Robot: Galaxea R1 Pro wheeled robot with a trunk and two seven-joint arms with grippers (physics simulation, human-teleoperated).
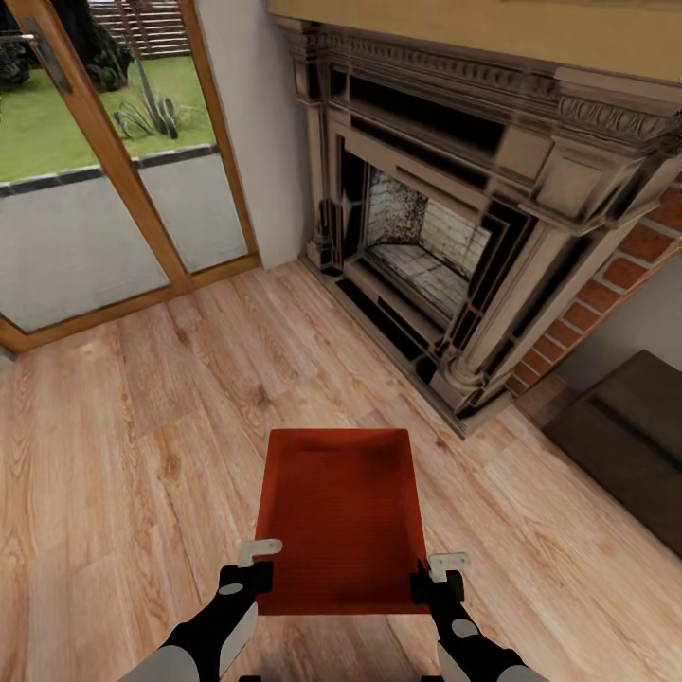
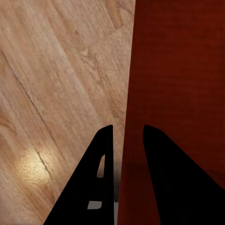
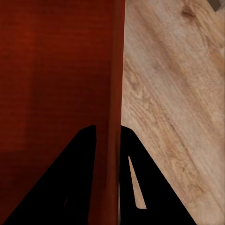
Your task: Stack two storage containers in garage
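the wood-plank floor (image 1: pixel 142 455) of the living room was the largest thing in the head view, light and grained, running from the glass doors to the robot's arms. the fireplace (image 1: pixel 445 218) stood ahead and to the right, its dark carved surround framing a pale brick firebox, with red brick (image 1: pixel 616 284) showing on its right flank and a wooden mantel (image 1: pixel 493 28) across the top. the glass doors (image 1: pixel 104 189) with wooden frames filled the upper left, with grass and paving beyond them. a dark low bench (image 1: pixel 625 445) lay at the right edge, near the fireplace's base.

one red-orange storage container (image 1: pixel 341 516) was held low in the middle of the head view, above the wood floor and between the two arms, its open top facing up and nothing inside it.

the left hand (image 1: pixel 254 564) gripped the container's left wall near the near corner; in the left wrist view its two dark fingers (image 2: pixel 96 187) straddled the wall's edge, one outside over the floor and one inside the bin (image 2: pixel 178 70). the right hand (image 1: pixel 443 573) gripped the right wall likewise, and in the right wrist view the wall (image 3: pixel 112 93) ran up between the fingers (image 3: pixel 136 183), which were closed against it.
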